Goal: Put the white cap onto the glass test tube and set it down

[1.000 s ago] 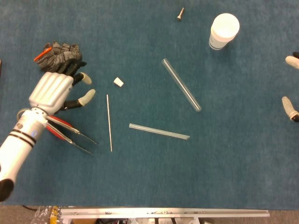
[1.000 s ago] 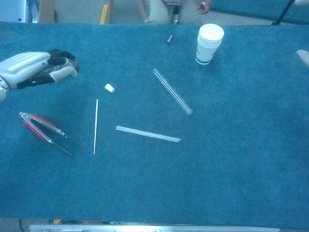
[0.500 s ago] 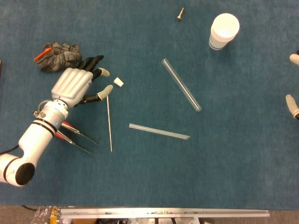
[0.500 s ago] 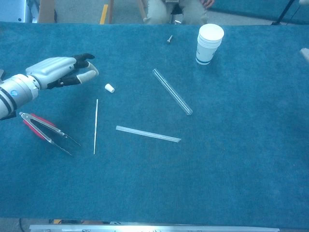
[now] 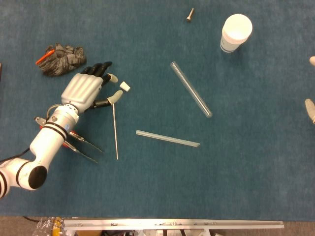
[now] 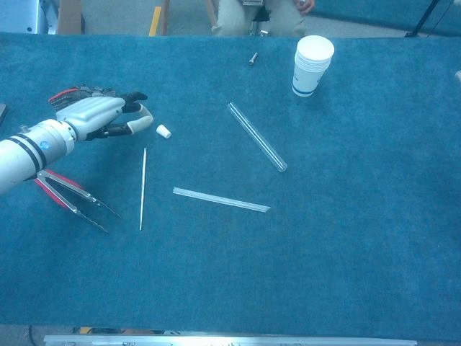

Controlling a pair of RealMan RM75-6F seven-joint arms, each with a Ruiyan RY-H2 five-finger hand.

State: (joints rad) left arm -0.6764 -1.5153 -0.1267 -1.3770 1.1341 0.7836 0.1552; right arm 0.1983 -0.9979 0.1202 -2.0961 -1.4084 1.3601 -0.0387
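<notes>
Left hand: left hand (image 5: 87, 88) low over the blue cloth (image 5: 157, 187), fingers spread w/ nothing in them, tips just beside the cap. Chest view has it (image 6: 101, 115) reaching in from the left edge.
Cap: white cap (image 5: 125, 86) lies on the cloth, just right of the pale fingertips (image 5: 116, 96); can't tell if a tip touches it. Chest view (image 6: 163, 131) shows a thin gap.
Tube: glass test tube (image 5: 191, 89) lies flat on a slant mid-table, well apart from cap & hand, nobody on it. Also chest view (image 6: 257, 136).
Right hand: right hand (image 5: 310, 110) barely in at the far right edge of head view, only pale tips showing; can't tell how it's set.
Rod: thin metal rod (image 5: 115, 129) runs top to bottom below the cap, top end near the left hand's thumb.
Strip: clear flat strip (image 5: 168, 138) lies below the tube, near centre.
Tweezers: red-handled tweezers (image 6: 68, 198) on the cloth, partly under the left forearm in head view.
Glove: grey glove w/ orange trim (image 5: 60, 59) bunched up behind the left hand.
Cup: white paper cup (image 5: 236, 32) upright at the far side, right of centre.
Bolt: small bolt (image 5: 190, 14) near the far edge, left of the cup.
</notes>
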